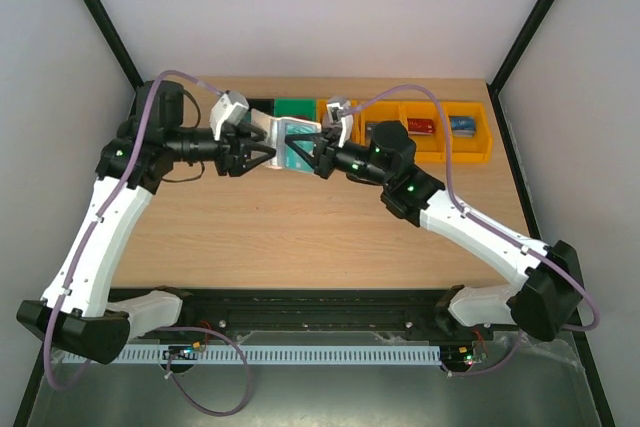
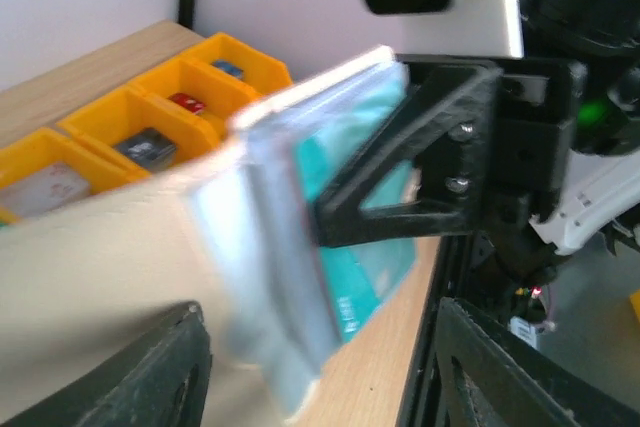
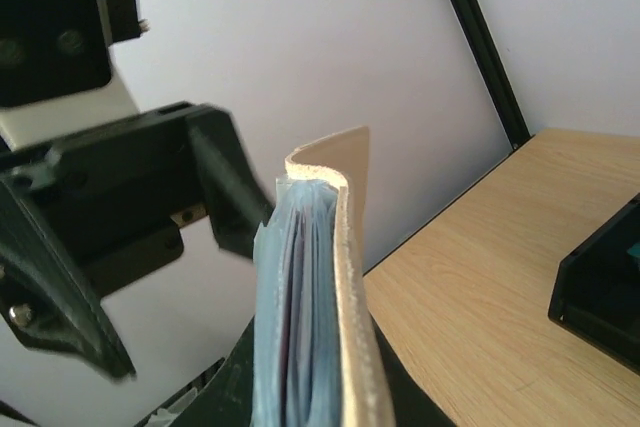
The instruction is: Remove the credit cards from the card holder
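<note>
1. Right gripper [image 1: 318,154] is clamped on the card holder [image 1: 283,133], and we see the holder hanging in the air above the far part of the table [image 1: 300,237].
2. In the right wrist view the holder shows edge-on. It rises between that gripper's two fingers, with a cream cover on one side and a stack of pale blue sleeves on the other.
3. Over in the left wrist view, one of the right arm's black fingers [image 2: 470,157] lies flat across the sleeve side. It sits right over a teal card [image 2: 375,257] that is tucked in a see-through sleeve.
4. Left gripper [image 1: 264,153] meets the holder from the opposite end, so the holder sits between the two arms.
5. The left fingers [image 2: 140,372] stand apart at the bottom of their own view, with the cream cover running down between them. They do not press on it.
6. Along the far edge we have a row of orange bins [image 1: 465,155]. A red card [image 1: 421,127] lies in one compartment and a blue card [image 1: 461,125] in the next.
7. The left wrist view adds a grey card [image 2: 148,147] in a neighbouring compartment, though it is blurred.
8. A green bin [image 1: 293,107] stands just behind the holder, beside the orange row.
9. A black bin [image 3: 590,297] shows at the right edge of the right wrist view, resting on the table.
</note>
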You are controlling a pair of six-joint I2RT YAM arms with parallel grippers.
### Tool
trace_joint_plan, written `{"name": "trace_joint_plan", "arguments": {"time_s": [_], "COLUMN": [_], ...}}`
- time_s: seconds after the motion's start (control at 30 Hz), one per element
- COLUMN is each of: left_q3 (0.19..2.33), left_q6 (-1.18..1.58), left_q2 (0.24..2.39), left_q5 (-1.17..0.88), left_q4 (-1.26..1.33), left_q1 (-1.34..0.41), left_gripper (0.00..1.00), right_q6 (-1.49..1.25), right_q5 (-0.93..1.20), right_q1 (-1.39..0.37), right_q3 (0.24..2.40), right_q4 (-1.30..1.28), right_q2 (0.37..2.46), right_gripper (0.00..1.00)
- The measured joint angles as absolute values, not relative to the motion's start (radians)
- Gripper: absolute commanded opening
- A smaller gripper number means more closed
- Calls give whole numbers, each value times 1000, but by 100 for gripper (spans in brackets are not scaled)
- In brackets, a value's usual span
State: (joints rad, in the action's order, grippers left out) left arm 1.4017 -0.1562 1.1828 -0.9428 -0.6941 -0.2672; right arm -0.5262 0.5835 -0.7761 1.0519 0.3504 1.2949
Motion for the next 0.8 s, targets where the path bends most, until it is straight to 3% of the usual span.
{"name": "trace_joint_plan", "arguments": {"time_s": [0.13,0.2,0.4,0.7,0.8], "left_q3": [1442,1456,1433,1359,1340], "left_q6": [-204,-224,-248,-273,-285], "left_q2": [1176,1175,1163,1170,1170], "left_q5": [-889,-856,-841,-1023,-1066], "left_q4": [-741,-757,-769,-770,-771], "left_q1": [-225,-207,-204,-236,-250], "left_gripper": [96,100,100,99,80], "right_q6": [-487,-469,-441,-449,-457], "right_q5": [614,643,707,781,794], "right_q1": [-778,-778,-779,-780,-780], "right_q3": [1052,1052,1052,1052,1052], "right_q4": [301,293,274,306,332], "right_q2": [1256,1234,1214,1225,1229], "right_gripper": [2,2,2,2,2]}}
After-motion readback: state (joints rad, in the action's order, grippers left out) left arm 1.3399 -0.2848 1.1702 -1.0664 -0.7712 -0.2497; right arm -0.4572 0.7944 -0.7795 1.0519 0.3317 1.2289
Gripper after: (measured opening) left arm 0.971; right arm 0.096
